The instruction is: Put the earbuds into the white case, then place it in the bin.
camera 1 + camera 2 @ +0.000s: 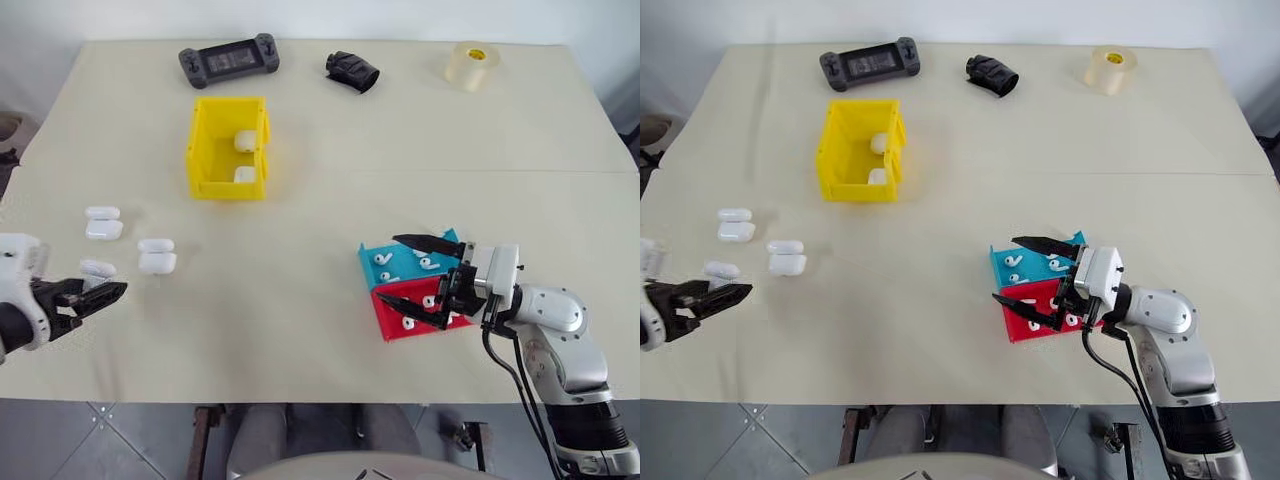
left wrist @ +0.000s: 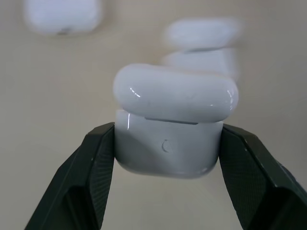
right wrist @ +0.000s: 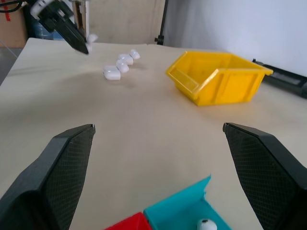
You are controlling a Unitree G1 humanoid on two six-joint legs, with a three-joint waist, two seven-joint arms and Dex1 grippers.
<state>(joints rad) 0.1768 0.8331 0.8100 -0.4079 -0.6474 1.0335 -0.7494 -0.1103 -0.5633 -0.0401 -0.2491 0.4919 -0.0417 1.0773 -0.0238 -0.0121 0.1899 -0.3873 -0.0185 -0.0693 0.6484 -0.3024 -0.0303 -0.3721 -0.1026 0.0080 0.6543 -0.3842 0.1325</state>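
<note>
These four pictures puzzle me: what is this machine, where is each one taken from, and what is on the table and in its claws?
It is a two-armed robot. Two pictures come from cameras on its head, looking down at a table. The other two come from cameras on its wrists, looking along each end effector's black fingers.

On the table are a yellow bin with white cases inside, more white cases, blue and red trays holding earbuds, a game controller, a black object and a tape roll.

The left end effector is shut on a white case. The right end effector is open above the trays.
</note>
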